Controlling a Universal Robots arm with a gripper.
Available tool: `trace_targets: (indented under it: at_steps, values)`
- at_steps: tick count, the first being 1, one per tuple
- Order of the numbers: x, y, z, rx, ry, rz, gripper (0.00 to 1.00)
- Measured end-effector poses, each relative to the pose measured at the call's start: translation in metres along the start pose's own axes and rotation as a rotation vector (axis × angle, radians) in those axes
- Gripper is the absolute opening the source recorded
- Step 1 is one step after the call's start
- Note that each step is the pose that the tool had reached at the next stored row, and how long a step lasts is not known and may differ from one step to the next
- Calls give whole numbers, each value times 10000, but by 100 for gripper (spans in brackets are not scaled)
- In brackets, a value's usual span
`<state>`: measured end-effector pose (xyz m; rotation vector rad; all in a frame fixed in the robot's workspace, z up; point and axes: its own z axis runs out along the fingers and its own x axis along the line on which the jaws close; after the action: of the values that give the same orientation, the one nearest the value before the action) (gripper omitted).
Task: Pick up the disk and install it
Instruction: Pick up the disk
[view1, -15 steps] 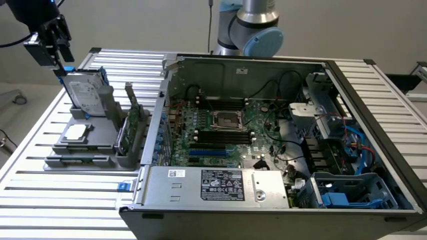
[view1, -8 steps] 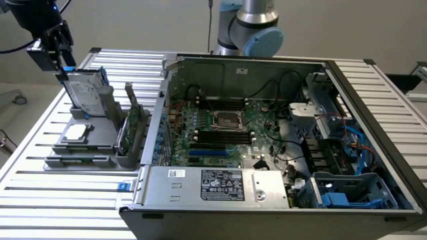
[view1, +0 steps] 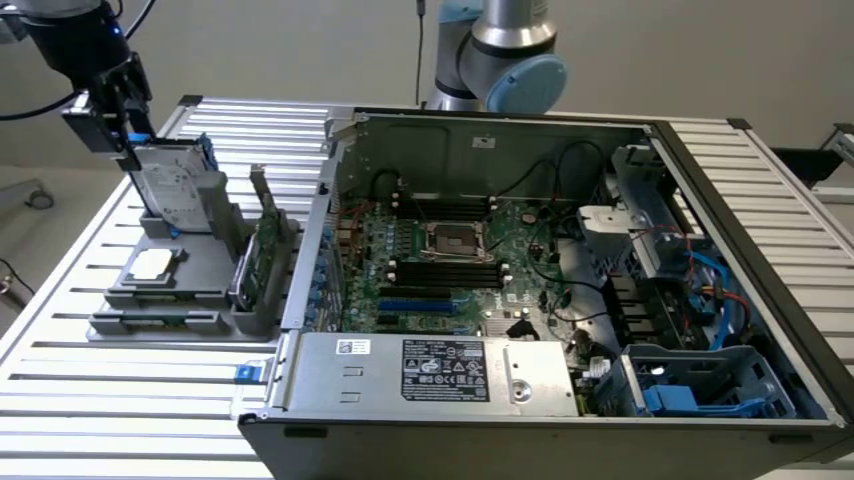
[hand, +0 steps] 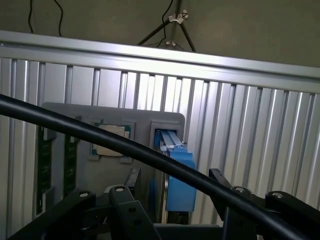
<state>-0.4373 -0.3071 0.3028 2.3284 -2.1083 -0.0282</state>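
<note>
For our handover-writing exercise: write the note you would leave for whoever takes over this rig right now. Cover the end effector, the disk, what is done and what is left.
End effector: open, with a finger on either side of the disk's blue rail, not closed on it.
Disk: stands upright in the grey holder at the exterior view's left, outside the open computer case.
Done: the end effector is lined up at the top of the disk.
Left: the grasp, the lift and the install. The disk is not yet in the case.
</note>
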Motion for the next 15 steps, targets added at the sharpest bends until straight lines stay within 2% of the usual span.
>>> trace_targets:
  at_steps: [15]
  values:
    - [-6, 24, 251, -2, 1, 34, 65]
